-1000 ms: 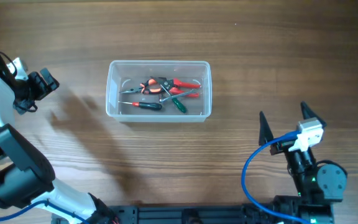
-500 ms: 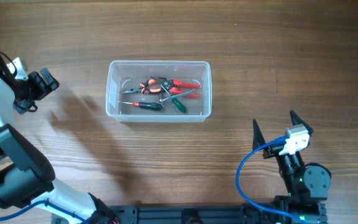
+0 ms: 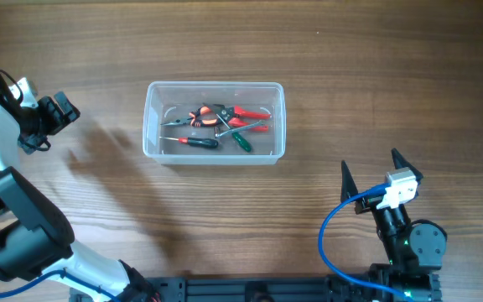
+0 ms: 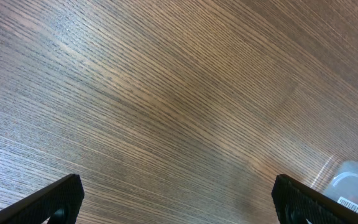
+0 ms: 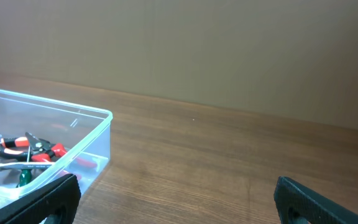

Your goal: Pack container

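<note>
The clear plastic container (image 3: 215, 94) sits on the wooden table in the overhead view, lidless. Inside lie red-handled pliers (image 3: 246, 112), a green-handled screwdriver (image 3: 240, 140) and a black-handled screwdriver (image 3: 199, 142). The container's corner also shows in the right wrist view (image 5: 98, 134), with the tools inside. My left gripper (image 3: 55, 117) is open and empty at the far left, away from the container. My right gripper (image 3: 374, 172) is open and empty at the lower right, apart from the container. In the left wrist view only bare wood lies between the fingertips (image 4: 55, 198).
A blue cable (image 3: 334, 231) loops by the right arm's base. The left arm's white and black body (image 3: 7, 210) fills the lower left. A plain wall stands behind the table in the right wrist view.
The right arm moved straight down a little between one second and half a second ago; since then nothing has moved. The left arm has stayed still.
</note>
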Tool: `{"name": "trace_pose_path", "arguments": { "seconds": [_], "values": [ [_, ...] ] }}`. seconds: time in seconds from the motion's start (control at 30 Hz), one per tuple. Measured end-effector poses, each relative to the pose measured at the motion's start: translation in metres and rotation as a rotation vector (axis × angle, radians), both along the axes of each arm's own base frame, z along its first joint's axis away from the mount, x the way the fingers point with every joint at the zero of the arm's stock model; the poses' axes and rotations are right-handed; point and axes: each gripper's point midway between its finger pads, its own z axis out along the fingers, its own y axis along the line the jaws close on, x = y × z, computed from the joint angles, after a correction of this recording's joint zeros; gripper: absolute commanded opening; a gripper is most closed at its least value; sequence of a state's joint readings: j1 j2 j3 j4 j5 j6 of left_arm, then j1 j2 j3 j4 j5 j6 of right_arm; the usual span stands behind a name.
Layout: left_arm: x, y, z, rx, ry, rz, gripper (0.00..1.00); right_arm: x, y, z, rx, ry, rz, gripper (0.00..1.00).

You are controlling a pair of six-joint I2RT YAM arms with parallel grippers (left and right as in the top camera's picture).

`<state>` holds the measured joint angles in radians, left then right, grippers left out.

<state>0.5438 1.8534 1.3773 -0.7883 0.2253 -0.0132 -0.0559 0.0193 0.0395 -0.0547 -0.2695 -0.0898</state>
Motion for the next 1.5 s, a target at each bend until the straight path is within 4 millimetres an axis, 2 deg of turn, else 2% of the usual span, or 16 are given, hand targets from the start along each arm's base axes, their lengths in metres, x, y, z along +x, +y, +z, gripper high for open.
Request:
{"name": "trace_pose_path", "arguments": {
  "seconds": [0.23,0.3,0.4,0.47,0.53,0.57,0.63,0.67,0.7,0.77,0.83,0.9,1.03,1.13,1.3,1.5],
  "values": [
    [-0.002,-0.001,0.001,-0.003,0.005,0.000,1.00,0.000,0.000,0.000,0.000,0.000,0.000,1.00],
    [-0.001,-0.003,0.012,0.013,-0.014,-0.005,1.00,0.000,0.000,0.000,0.000,-0.001,0.000,1.00],
    [0.004,-0.017,0.070,0.091,-0.143,-0.041,1.00,0.000,0.000,0.000,0.000,-0.002,0.000,0.99],
    [0.004,-0.043,0.132,0.167,-0.288,-0.096,1.00,0.000,0.000,0.000,0.000,-0.002,0.000,1.00],
    [-0.001,-0.076,0.183,0.220,-0.416,-0.165,1.00,0.000,0.000,0.001,0.000,-0.003,0.000,1.00],
    [-0.011,-0.120,0.228,0.249,-0.544,-0.268,1.00,0.000,0.000,0.001,0.000,-0.003,0.000,1.00],
    [-0.022,-0.143,0.243,0.298,-0.581,-0.322,1.00,0.000,0.000,0.001,0.000,-0.005,0.000,1.00],
    [-0.031,-0.162,0.250,0.314,-0.613,-0.372,1.00,0.000,0.000,0.002,0.000,-0.007,0.000,1.00],
    [-0.054,-0.184,0.262,0.335,-0.673,-0.425,1.00,0.000,0.000,0.002,0.000,-0.008,0.000,1.00],
    [-0.071,-0.183,0.276,0.380,-0.782,-0.405,1.00,0.000,0.000,0.002,0.000,-0.009,0.000,1.00],
    [-0.094,-0.181,0.272,0.413,-0.866,-0.381,1.00,0.000,0.000,0.002,-0.001,-0.010,0.000,1.00],
    [-0.111,-0.181,0.259,0.438,-0.940,-0.361,1.00,0.000,0.000,0.002,0.000,-0.009,0.000,1.00],
    [-0.126,-0.180,0.193,0.445,-0.953,-0.355,1.00,0.000,0.000,0.002,0.000,-0.009,0.000,1.00],
    [-0.133,-0.183,0.159,0.443,-0.991,-0.361,1.00,0.000,0.000,0.002,0.000,-0.009,0.000,1.00],
    [-0.143,-0.194,0.132,0.419,-1.042,-0.402,1.00,0.000,0.000,0.002,0.000,-0.009,0.000,1.00],
    [-0.145,-0.207,0.102,0.384,-1.049,-0.455,1.00,0.000,0.000,0.002,0.000,-0.010,0.000,1.00]
  ]
}}
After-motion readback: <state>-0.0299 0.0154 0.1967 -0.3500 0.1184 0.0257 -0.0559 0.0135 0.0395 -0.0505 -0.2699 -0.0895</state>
